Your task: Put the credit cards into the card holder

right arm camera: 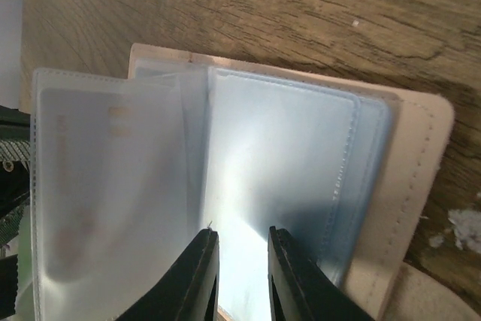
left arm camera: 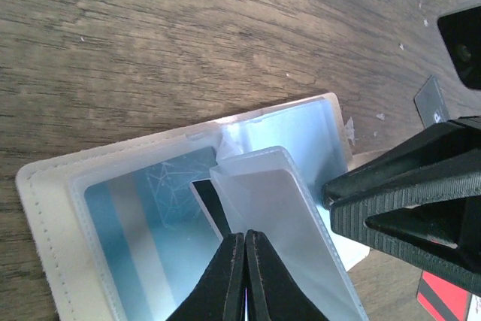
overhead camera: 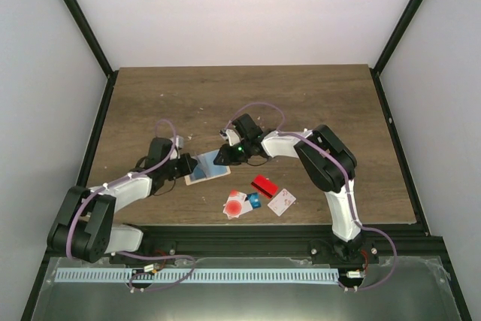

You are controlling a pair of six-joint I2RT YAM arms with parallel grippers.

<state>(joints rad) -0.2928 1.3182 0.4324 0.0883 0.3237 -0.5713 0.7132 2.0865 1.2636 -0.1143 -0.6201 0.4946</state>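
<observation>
While the beige card holder (overhead camera: 208, 167) lies open on the counter (overhead camera: 150, 103) between both arms, the left jaws are closed at a floppy clear sleeve (left arm camera: 278, 216); the right jaws stand narrowly parted, seemingly empty. Loose credit cards (overhead camera: 239, 205) nearby, light, stiff and slick, likely want edge grips.

No legible text, brand, number or sign in any view.

Closest candidates:
- sleeved card (right arm camera: 83, 186), right wrist view: faint orange marks near its top edge, too blurred to read.
- white card (overhead camera: 282, 201), top view: small red marks, too small to read.
- dotted card (overhead camera: 237, 204), top view: red dot only, no lettering resolvable.
- blue card (left arm camera: 150, 216) inside the card holder (left arm camera: 45, 216), left wrist view: pale stripes and a fine line pattern, no characters.
</observation>
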